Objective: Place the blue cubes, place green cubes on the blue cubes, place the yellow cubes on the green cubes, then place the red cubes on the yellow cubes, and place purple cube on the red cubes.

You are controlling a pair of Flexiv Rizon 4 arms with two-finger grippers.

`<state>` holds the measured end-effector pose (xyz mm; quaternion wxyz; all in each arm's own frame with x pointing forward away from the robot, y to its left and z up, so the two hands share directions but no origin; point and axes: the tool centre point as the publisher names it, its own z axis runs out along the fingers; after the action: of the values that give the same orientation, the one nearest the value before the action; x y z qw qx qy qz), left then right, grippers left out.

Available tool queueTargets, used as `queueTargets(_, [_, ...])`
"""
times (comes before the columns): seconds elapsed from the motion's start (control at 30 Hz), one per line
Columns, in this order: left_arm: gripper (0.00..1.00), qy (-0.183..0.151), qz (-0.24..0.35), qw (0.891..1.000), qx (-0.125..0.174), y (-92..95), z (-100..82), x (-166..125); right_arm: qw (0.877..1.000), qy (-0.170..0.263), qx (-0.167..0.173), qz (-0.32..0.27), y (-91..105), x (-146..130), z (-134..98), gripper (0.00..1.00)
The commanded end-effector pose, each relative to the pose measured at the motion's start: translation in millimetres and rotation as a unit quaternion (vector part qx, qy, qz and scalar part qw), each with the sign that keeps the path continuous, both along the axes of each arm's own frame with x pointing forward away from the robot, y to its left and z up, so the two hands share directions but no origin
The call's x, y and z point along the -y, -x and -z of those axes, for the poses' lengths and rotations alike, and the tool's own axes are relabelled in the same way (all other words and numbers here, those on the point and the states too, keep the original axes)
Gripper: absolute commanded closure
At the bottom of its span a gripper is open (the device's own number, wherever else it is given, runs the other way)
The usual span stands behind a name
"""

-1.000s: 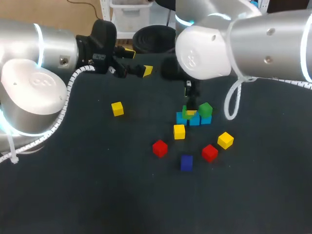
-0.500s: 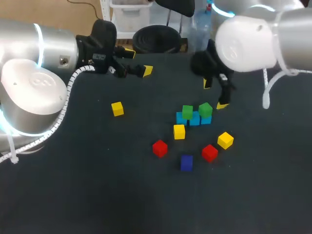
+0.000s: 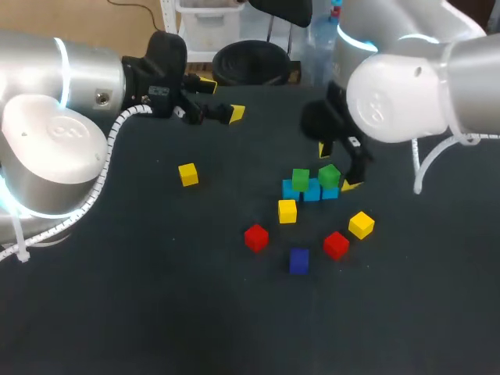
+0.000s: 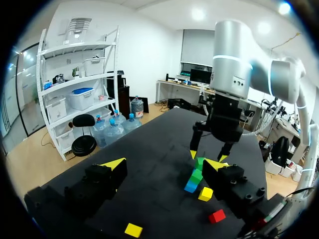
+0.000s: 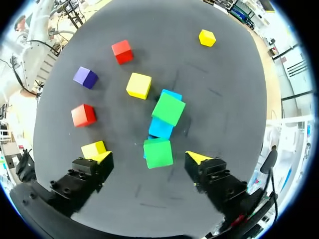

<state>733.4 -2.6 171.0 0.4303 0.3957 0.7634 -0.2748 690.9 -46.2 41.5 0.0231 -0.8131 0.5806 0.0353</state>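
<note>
Right pincer (image 3: 337, 166) spread wide, empty, green cubes (image 5: 158, 153) on blue cubes (image 5: 160, 128) just under it; left pincer (image 4: 164, 164) likewise wide, empty.

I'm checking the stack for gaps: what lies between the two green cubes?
A blue cube with its top uncovered, between the nearer green cube and the farther green cube. The right wrist view shows it plainly.

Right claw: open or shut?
Open: the right claw has its tips wide apart, clear of the green cube under it.
</note>
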Motion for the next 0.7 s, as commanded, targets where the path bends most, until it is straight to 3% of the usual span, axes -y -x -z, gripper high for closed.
queueTargets(0.03, [0.00, 0.003, 0.000, 1.000, 0.002, 0.0, 1.4, -0.7, 1.000, 0.006, 0.004, 0.006, 0.8, 0.2, 4.8, 0.53])
queueTargets(0.27, [0.00, 0.003, 0.000, 1.000, 0.002, 0.0, 1.4, -0.7, 1.000, 0.010, 0.002, 0.016, 2.7, 0.6, 7.4, 0.84])
queueTargets(0.7, [0.00, 0.003, 0.000, 1.000, 0.002, 0.0, 1.4, -0.7, 0.999, 0.007, -0.009, 0.044, 4.2, -1.7, 7.0, 1.00])
